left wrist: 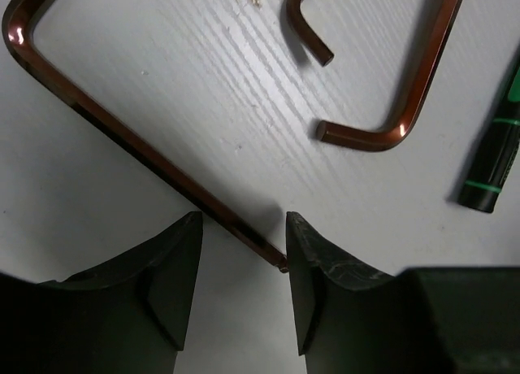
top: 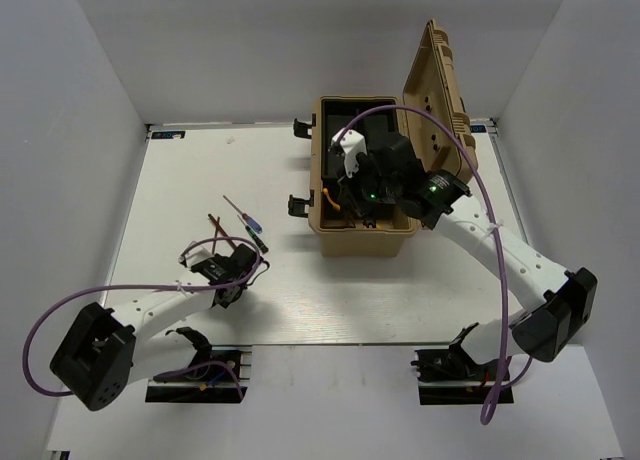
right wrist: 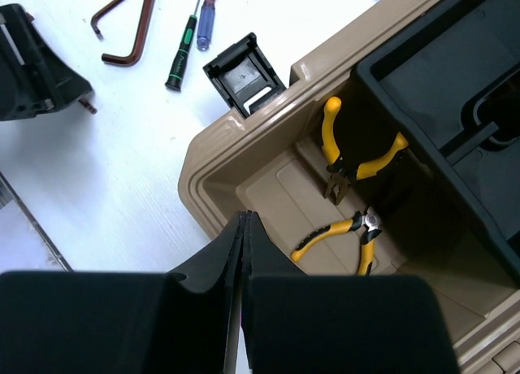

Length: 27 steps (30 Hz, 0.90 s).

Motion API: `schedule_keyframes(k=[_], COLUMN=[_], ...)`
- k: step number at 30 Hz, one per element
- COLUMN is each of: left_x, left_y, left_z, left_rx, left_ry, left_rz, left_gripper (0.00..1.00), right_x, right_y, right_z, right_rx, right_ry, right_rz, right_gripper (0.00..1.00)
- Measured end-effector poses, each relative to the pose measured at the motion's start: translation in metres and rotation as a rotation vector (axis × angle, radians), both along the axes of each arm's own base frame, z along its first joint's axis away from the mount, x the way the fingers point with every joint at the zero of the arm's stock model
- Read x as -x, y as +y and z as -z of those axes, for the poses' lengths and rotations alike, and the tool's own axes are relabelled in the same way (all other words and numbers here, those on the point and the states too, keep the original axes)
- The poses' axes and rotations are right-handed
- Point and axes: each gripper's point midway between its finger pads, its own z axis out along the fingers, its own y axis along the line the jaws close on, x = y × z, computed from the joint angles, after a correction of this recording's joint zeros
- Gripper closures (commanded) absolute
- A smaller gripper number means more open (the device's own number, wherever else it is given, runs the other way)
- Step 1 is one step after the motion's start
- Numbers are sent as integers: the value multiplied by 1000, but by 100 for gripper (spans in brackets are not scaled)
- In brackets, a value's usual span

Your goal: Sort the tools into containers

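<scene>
Half-parted jaws on the left gripper [left wrist: 244,264], straddling the tip of the long hex key [left wrist: 122,138] without visibly pinching it. Pressed flat together on the right gripper [right wrist: 244,228], nothing between them, hanging over the open box.

Biggest first. Tan toolbox [top: 365,242] at the far right of the table [top: 350,310], lid [top: 440,80] tipped up and back. Inside, by the near wall, two pairs with yellow and black handles: upper pliers [right wrist: 361,158] leaning at the edge of the black tray [right wrist: 439,81], lower pliers [right wrist: 333,237] flat on the floor. Sorted already, by the look of it.

Left out on the table, well apart from the box: the long hex key, two other hex keys [left wrist: 406,106] near it, then a green-and-black screwdriver [left wrist: 496,146] and a blue-handled screwdriver [right wrist: 205,24] side by side.

Likely trouble on the left: a thin rod lying flat, caught only at its very end, so liable to swivel or slip out on the lift. May never be caught at all if the fingertips meet the table first. Could also sweep the other keys and the green screwdriver aside while swinging. On the right, probably less to fear — perhaps a knock against the box wall or the pliers on the way out.
</scene>
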Motion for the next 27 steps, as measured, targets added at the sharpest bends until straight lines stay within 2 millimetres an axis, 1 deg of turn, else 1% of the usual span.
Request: schedule_keyframes(k=[3,5,6,7,17,21,23,27], left_x=[-7,-11,-13,-13,-10,-7,-3,10], left_y=[2,2,3,3,3,2,1,2], left_z=[1,1,1,1,2,3,3,3], left_rx=[3,4,3,6,58,66,69,76], left_ry=[11,23,29,39,72,90,108,156], left_rz=[-17,-24,-28,-30,-53,-50,-48,-42], left_gripper=[44,49,49,50,50,50,53,54], right_x=[2,5,5,6,12,13,13,14], right_y=[-1,-3,-4,-4,-6,-6,-6,-6], right_z=[-1,-1,-2,-3,0,-2,-3,-5], right_rx=[-6,-9,-11,-14,-20,-26,-30,-35], right_ry=[0,-1,-1,-1,10,9,9,8], right_rz=[-1,-1,0,-2,-7,-9,-9,-9], right_gripper=[98,98,98,98,98,98,98,98])
